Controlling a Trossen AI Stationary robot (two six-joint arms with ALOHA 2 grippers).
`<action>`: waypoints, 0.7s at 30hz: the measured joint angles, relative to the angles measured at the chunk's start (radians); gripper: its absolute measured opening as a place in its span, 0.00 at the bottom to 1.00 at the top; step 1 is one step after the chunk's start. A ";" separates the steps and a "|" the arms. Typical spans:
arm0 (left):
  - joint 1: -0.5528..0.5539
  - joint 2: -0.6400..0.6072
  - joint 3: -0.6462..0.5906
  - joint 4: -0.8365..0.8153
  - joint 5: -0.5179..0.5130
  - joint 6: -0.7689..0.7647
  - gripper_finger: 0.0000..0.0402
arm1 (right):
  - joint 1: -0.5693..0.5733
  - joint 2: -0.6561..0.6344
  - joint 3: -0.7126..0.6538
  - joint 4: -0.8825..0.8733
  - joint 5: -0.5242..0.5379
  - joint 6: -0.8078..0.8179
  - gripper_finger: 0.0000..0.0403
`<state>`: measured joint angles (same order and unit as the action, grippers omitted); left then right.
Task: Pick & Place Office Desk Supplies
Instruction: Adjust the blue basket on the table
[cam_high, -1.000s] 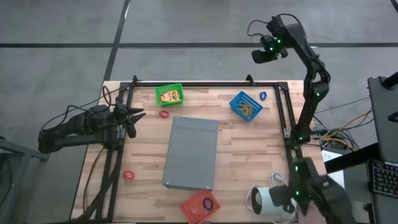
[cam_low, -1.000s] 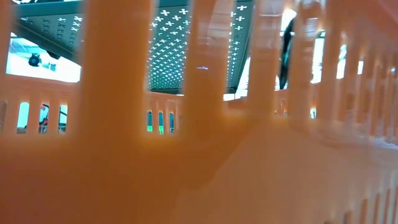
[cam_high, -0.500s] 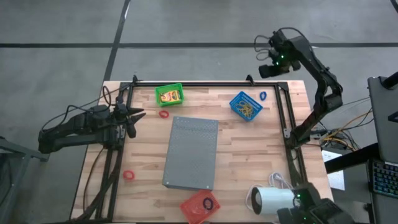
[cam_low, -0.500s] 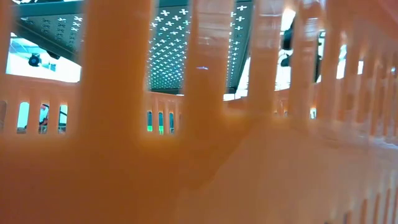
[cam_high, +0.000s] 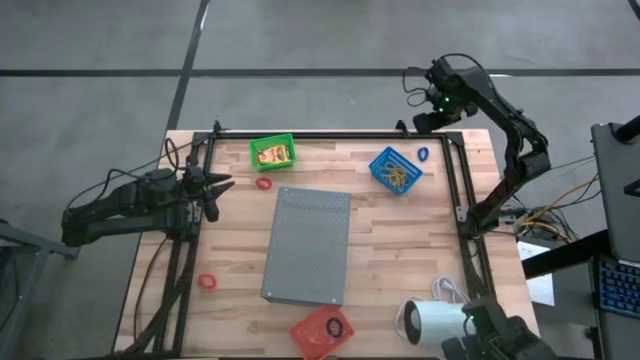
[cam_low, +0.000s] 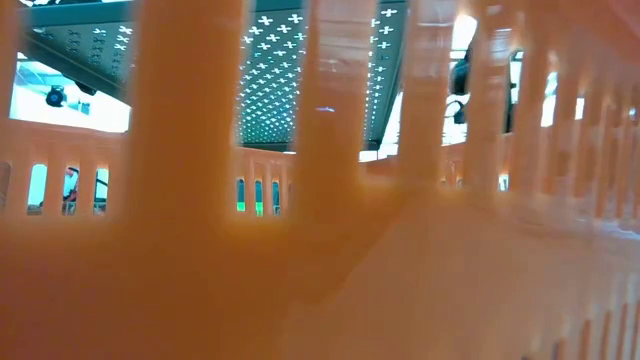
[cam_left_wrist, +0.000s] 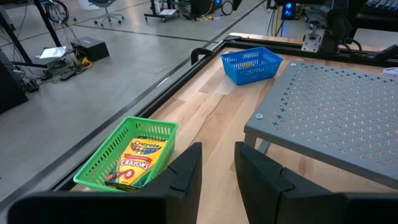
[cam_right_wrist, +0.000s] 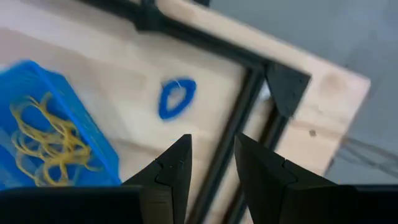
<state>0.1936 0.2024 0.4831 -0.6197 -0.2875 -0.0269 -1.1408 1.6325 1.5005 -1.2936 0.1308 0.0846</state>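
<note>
Right arm has swung over the last second — its jaws (cam_high: 428, 112) now hang over the far right corner of the worktop (cam_high: 400, 260), above the blue ring (cam_high: 423, 154). Right jaws part-open, a narrow gap, holding nothing; in the right wrist view the blue ring (cam_right_wrist: 176, 98) sits just ahead of the tips, beside the black frame rail. Left jaws (cam_high: 222, 186) haven't moved — parked high at the left edge, narrow gap, empty.

Progress, my read: partly sorted.
- green basket (cam_high: 271, 152): crayon box (cam_left_wrist: 135, 160) in it
- blue basket (cam_high: 394, 169): tan rubber bands (cam_right_wrist: 46, 139)
- red basket (cam_high: 322, 331): a dark ring, maybe more, hard to tell

Left loose on the worktop: the blue ring, a red ring (cam_high: 263, 183) just beside the green basket, another red ring (cam_high: 207, 282) near the left front. Grey perforated slab (cam_high: 310, 246) sits mid-worktop, white cylinder (cam_high: 437, 322) at the front right.
</note>
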 joint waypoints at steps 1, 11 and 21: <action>0.000 0.000 0.000 0.000 0.000 0.000 0.24 | 0.009 -0.009 -0.006 0.016 -0.001 0.011 0.29; 0.000 0.000 0.000 0.000 0.000 0.000 0.24 | 0.046 -0.075 -0.071 0.086 0.000 -0.003 0.29; 0.000 0.000 0.000 0.000 0.000 0.000 0.24 | 0.080 -0.062 -0.144 0.133 -0.338 -0.091 0.29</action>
<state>0.1936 0.2028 0.4835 -0.6194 -0.2877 -0.0269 -1.0612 1.5707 1.3570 -1.1605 -0.2072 -0.0061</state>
